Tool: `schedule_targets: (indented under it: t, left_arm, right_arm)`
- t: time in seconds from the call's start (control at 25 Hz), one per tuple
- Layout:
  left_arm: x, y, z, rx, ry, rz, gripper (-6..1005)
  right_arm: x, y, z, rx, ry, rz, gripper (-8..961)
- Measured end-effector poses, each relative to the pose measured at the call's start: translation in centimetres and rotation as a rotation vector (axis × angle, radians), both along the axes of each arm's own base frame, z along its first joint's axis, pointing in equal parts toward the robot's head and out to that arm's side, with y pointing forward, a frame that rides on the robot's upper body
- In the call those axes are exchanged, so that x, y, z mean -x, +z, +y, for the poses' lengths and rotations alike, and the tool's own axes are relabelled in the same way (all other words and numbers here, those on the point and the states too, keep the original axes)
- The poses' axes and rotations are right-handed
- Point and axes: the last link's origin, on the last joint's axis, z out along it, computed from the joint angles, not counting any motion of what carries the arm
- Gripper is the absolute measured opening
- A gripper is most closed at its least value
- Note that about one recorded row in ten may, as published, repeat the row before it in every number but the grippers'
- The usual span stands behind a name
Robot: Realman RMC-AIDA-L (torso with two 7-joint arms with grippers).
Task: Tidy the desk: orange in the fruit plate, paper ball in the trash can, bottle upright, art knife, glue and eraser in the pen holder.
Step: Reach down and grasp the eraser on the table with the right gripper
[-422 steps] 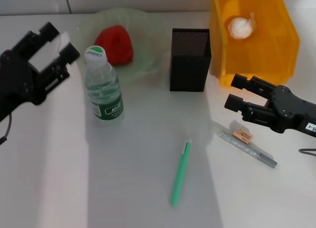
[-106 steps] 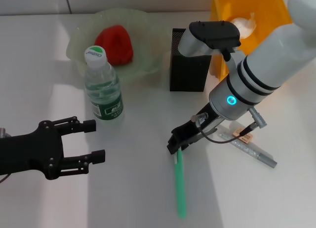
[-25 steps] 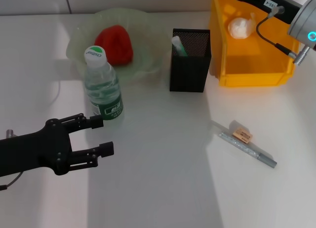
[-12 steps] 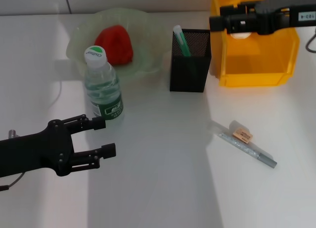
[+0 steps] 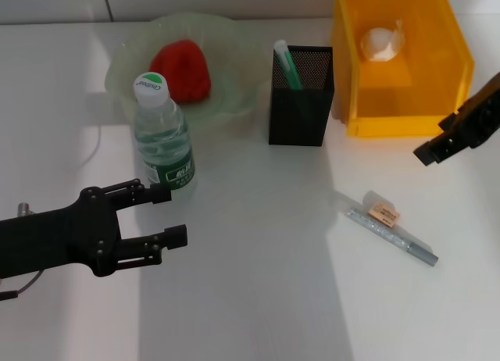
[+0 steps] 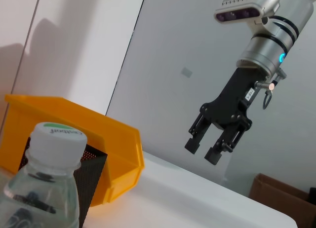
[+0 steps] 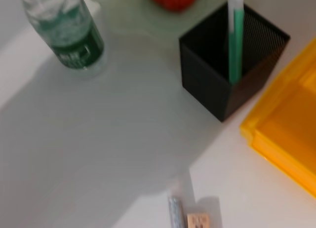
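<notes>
The art knife (image 5: 287,65) is a slim green stick with a white tip, and it stands tilted in the pen holder (image 5: 301,95), its tip above the mesh rim. Half a second ago the right gripper (image 5: 457,134) hovered over the trash can (image 5: 400,60); it now sits lower, near the worktop's (image 5: 258,244) right edge, beside the bin, its jaws apart and empty in the left wrist view. The left gripper (image 5: 160,216) has barely shifted; its jaws are apart and empty, just in front of the upright bottle (image 5: 162,134). The fruit plate (image 5: 226,44) holds the orange (image 5: 181,70). The trash can holds the paper ball (image 5: 380,42). On the worktop lie the tan eraser (image 5: 383,213) and, touching it, a grey glue stick (image 5: 394,237).
</notes>
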Motion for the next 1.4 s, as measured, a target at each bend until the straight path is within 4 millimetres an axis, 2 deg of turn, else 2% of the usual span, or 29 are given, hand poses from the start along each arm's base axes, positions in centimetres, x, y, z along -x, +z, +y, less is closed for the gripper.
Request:
schedule_targets:
  t: [0.12,0.28,0.44,0.6,0.8,1.0,1.2,1.4]
  left_arm:
    - [-0.1,0.0,0.1,-0.001,-0.001,0.001,786]
    - [-0.1,0.0,0.3,-0.003,-0.002,0.003,786]
    - [-0.1,0.0,0.3,-0.003,-0.003,0.004,787]
    - [-0.3,-0.3,0.3,-0.003,0.0,-0.001,787]
    - [-0.3,-0.4,0.4,-0.004,0.0,-0.002,787]
    - [-0.3,-0.5,0.4,-0.007,0.003,0.0,787]
    - [-0.3,-0.6,0.4,-0.005,0.009,-0.001,787]
    - [-0.3,-0.7,0.4,-0.003,0.013,-0.003,787]
  right_arm:
    - [-0.7,-1.1,0.1,0.035,-0.018,-0.1,611]
    - [-1.5,-2.2,0.5,0.084,0.056,-0.197,610]
    - [-2.3,-3.2,1.3,0.108,0.025,-0.205,609]
    - [-3.8,-5.1,2.3,0.093,-0.005,-0.183,607]
    - [-4.4,-6.7,2.8,0.08,-0.008,-0.139,607]
    - [-4.6,-8.6,2.8,0.103,-0.005,-0.102,607]
    - [-4.9,-10.1,2.6,0.105,0.01,-0.139,607]
    - [-5.0,-10.7,2.5,0.099,0.017,-0.157,607]
